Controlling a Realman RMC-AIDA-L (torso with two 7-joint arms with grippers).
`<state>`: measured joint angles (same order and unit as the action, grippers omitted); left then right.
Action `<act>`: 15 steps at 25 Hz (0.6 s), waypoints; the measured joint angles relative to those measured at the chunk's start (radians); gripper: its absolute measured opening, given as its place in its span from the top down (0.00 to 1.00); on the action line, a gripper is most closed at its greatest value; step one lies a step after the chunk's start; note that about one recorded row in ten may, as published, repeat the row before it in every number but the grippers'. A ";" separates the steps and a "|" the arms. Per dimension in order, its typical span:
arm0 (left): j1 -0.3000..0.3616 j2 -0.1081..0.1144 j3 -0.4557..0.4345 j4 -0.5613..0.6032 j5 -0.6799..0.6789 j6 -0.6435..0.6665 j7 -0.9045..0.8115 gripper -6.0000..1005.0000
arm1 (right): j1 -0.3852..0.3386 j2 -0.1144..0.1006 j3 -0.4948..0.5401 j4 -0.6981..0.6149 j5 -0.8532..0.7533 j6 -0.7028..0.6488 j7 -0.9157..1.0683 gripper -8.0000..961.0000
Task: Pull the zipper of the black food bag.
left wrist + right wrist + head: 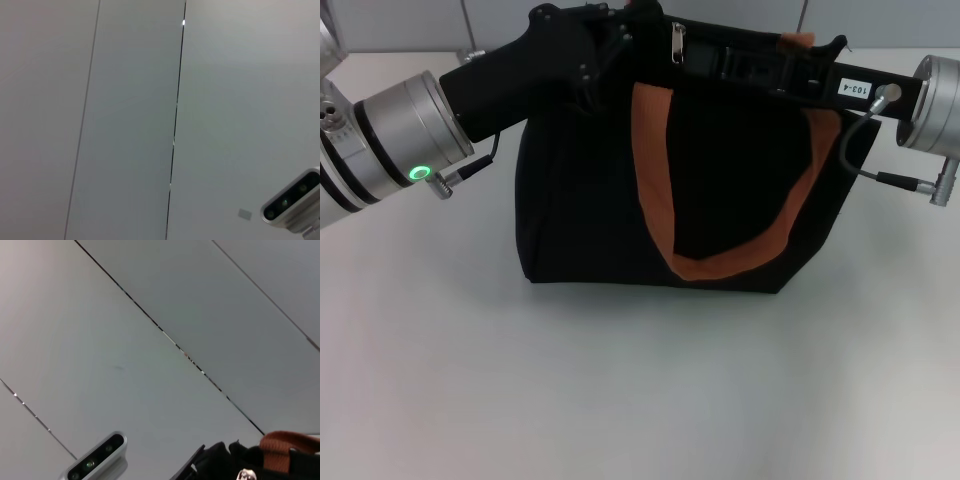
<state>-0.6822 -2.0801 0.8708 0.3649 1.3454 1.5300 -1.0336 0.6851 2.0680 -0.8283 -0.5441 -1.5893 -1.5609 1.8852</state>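
Note:
The black food bag (590, 200) stands upright mid-table in the head view, with one orange-brown handle (655, 170) hanging down its front. The silver zipper (677, 43) pull sits on the top edge, left of the middle. My left gripper (610, 40) reaches in from the left and rests at the bag's top left corner, just left of the pull. My right gripper (725, 60) reaches in from the right along the top edge, its tip just right of the pull. The right wrist view shows a bit of the bag's top (225, 465) and a handle (290, 445).
The white table (620, 400) spreads in front of the bag and to both sides. A grey panelled wall (130, 125) fills both wrist views. A cable (855, 160) loops from my right wrist beside the bag's right side.

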 joint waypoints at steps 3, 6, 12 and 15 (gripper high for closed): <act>0.001 0.000 0.000 0.000 -0.003 -0.002 0.003 0.88 | 0.000 -0.001 0.000 0.001 0.001 -0.008 0.002 0.95; 0.001 0.000 0.000 -0.005 -0.005 -0.003 0.009 0.88 | -0.002 -0.003 0.003 0.001 0.004 -0.007 0.006 0.99; 0.000 0.000 0.000 -0.009 -0.007 -0.004 0.009 0.88 | -0.004 0.002 0.004 0.001 0.003 0.002 -0.047 0.99; 0.000 0.000 0.000 -0.010 -0.007 -0.004 0.009 0.88 | -0.026 0.010 0.010 -0.001 0.021 -0.032 -0.189 0.96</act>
<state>-0.6822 -2.0800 0.8712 0.3552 1.3385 1.5262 -1.0246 0.6595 2.0779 -0.8187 -0.5449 -1.5683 -1.5927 1.6965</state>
